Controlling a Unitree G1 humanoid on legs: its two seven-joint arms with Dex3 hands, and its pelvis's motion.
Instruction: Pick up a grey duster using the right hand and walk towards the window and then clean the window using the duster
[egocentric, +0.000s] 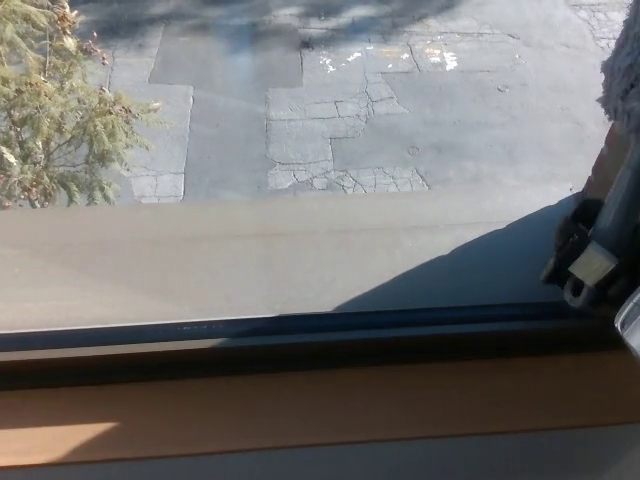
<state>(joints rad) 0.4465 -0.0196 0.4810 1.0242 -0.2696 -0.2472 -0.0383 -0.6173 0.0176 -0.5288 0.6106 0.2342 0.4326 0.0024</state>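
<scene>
At the far right edge, my right hand is shut on the grey duster's handle, with a tan finger pad pressed across the handle. Only a sliver of the fluffy grey duster head shows at the top right corner, against the window glass. Most of the hand and the duster are cut off by the picture's edge. My left hand does not show.
The dark lower window frame runs across the picture above a wooden sill. Through the glass are cracked pavement, a bush at the left and a brick wall edge at the right.
</scene>
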